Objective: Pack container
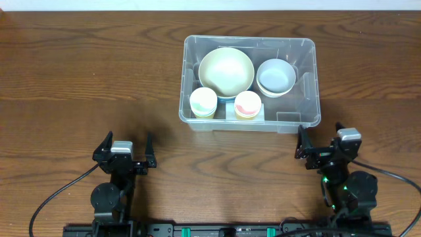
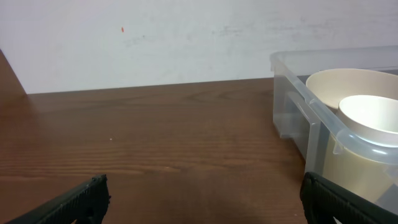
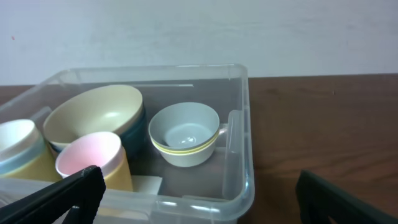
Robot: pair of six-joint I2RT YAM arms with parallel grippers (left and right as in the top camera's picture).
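Two grippers are hovering near the front edge, both holding nothing. Furthest left, the left gripper (image 1: 128, 139) is hanging over bare table (image 1: 66, 79), its jaws spread wide, well apart from the container (image 1: 186, 79). The container is sitting at the far middle of the table, its opening facing up and its long axis running left to right. Inside, a yellow cup (image 1: 203, 102) and a cream bowl (image 1: 226, 71) are standing on the left, and a pink cup (image 1: 247, 104) and a grey bowl (image 1: 275, 76) on the right. The right gripper (image 1: 320, 141) is also gaping, just beside the container's near right corner. I am judging that packing is nearly finished, since no loose item is showing on the table. The next move is probably calling only for holding both grippers clear; if another item is coming, free room is showing at the near right corner
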